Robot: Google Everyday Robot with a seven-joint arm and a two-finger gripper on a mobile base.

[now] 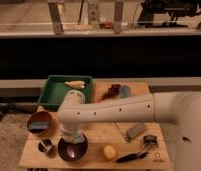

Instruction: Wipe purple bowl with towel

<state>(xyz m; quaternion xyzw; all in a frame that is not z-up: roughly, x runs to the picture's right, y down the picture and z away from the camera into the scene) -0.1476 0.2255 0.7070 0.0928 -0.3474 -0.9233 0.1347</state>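
the hand (73,139) hangs at the end of the white arm (114,111), low over the purple bowl (74,152), which sits at the front left of the bench (99,132). the hand is clenched, though whether it holds something thin cannot be told. a small metal cup (45,146) stands just left of the purple bowl, with an orange-brown bowl (40,122) behind it.

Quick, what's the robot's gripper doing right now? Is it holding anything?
Gripper: down over the purple bowl, mostly hidden by the arm; shut, but whether it is holding something thin cannot be told.
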